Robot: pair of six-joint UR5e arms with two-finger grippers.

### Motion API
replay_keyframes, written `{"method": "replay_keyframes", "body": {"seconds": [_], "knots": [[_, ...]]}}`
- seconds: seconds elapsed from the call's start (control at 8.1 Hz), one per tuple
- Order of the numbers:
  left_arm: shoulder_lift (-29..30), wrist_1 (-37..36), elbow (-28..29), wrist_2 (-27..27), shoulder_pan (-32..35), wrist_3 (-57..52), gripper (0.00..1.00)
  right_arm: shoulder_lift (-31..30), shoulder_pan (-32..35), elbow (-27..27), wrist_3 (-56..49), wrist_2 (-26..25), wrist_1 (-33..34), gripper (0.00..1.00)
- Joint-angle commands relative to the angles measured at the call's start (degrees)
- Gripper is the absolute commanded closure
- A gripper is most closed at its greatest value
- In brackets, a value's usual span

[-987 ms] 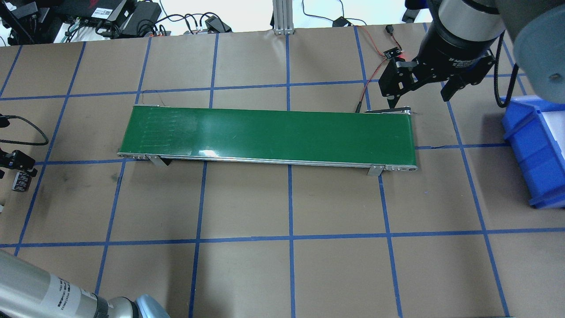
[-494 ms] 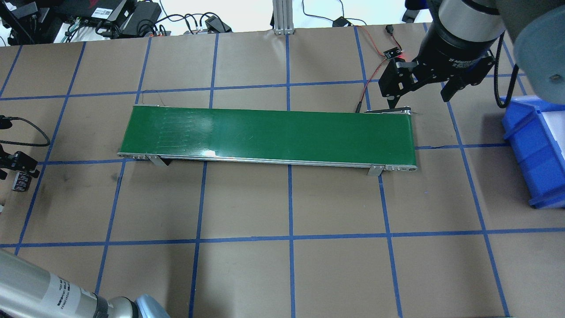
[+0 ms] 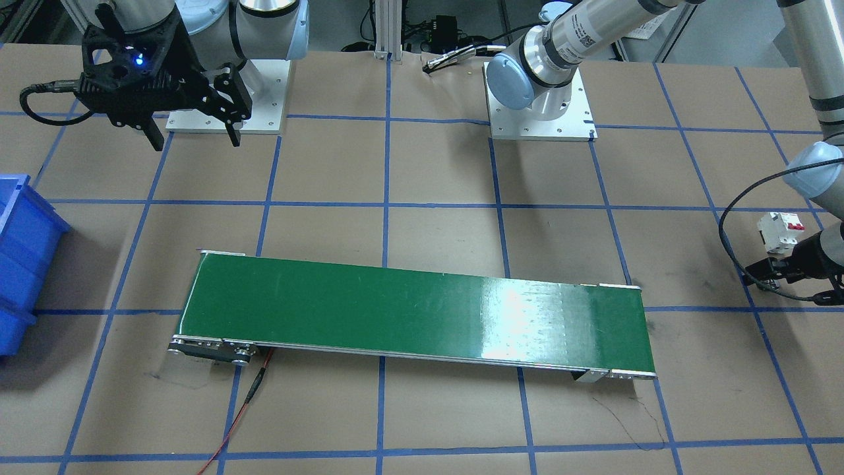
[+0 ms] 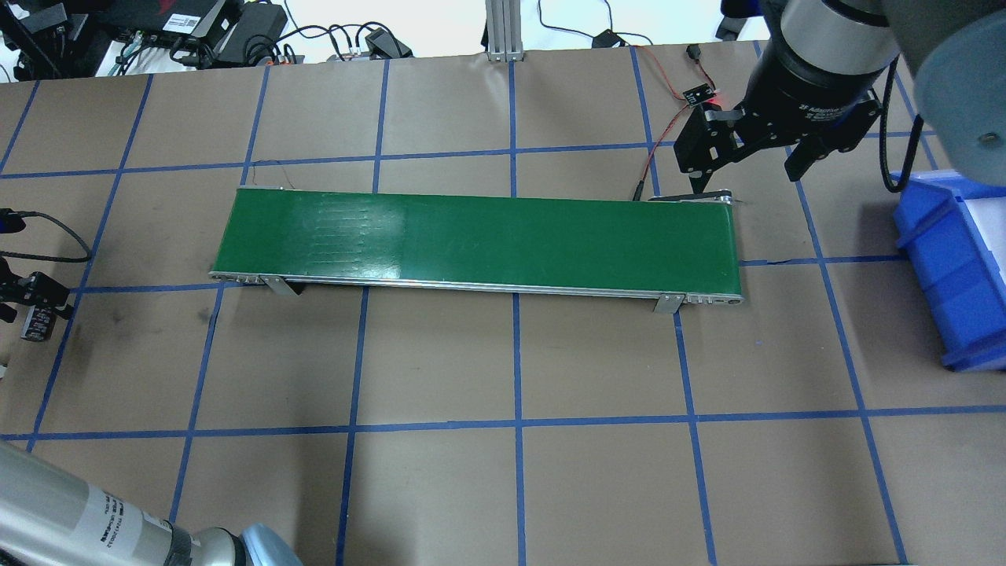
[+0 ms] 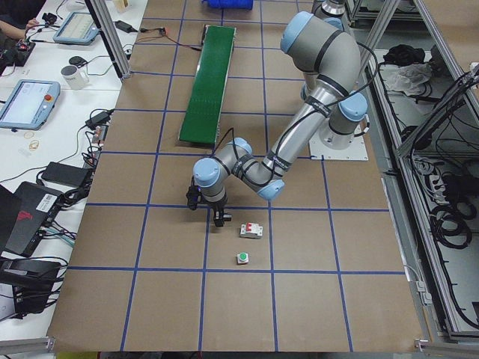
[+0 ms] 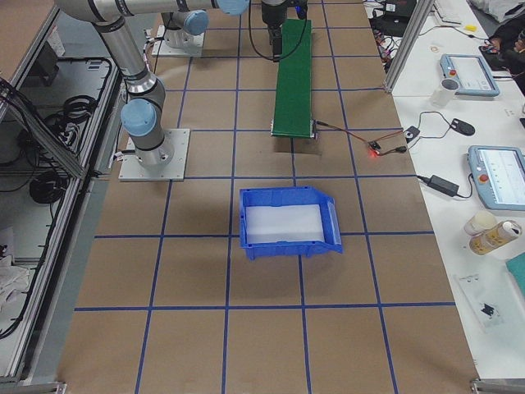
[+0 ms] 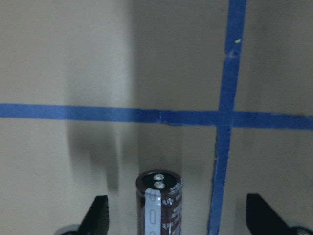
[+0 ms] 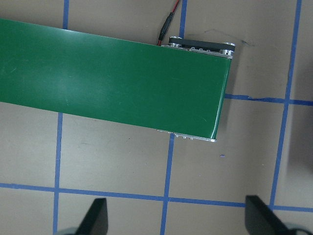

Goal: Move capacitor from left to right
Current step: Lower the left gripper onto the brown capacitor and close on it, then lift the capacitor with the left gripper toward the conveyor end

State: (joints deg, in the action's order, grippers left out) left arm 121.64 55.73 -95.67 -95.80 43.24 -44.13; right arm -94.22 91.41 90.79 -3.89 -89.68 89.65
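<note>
The capacitor (image 7: 159, 203), a dark stubby cylinder with a pale stripe, lies on the brown table at its far left (image 4: 35, 322). My left gripper (image 7: 178, 220) is open and low over it, with the capacitor between its fingertips (image 7: 98, 215) and nearer the left one. That gripper also shows at the overhead view's left edge (image 4: 27, 299). My right gripper (image 4: 745, 177) is open and empty, hovering above the far right end of the green conveyor belt (image 4: 479, 240).
A white breaker with a red switch (image 5: 251, 231) and a green push button (image 5: 243, 259) lie near the left gripper. A blue bin (image 4: 955, 267) stands at the table's right end. A red wire and a small sensor board (image 4: 699, 94) lie behind the conveyor's right end.
My left gripper has shifted only slightly at the table's left edge, over the capacitor. The faint marks and glare on the belt have moved to the right. The right gripper has stayed put.
</note>
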Motion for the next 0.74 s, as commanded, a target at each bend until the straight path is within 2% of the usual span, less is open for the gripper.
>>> {"method": "replay_keyframes", "body": {"seconds": [0.0,0.25,0.49,0.62], "knots": [[0.62,0.00,0.05,-0.09,-1.05,-0.08,0.00,0.00,-0.09,0.00,-0.07,-0.06,0.00,0.00],[0.62,0.08,-0.04,0.09,-1.14,-1.21,0.14,0.00,0.00,0.00,-0.07,-0.05,0.00,0.00],[0.62,0.09,-0.13,0.79,-1.05,-1.31,0.21,0.00,-0.09,0.00,-0.15,-0.06,0.00,0.00],[0.53,0.09,0.04,0.97,-1.05,-1.66,0.47,-0.09,0.00,0.00,-0.16,-0.06,0.00,0.00]]}}
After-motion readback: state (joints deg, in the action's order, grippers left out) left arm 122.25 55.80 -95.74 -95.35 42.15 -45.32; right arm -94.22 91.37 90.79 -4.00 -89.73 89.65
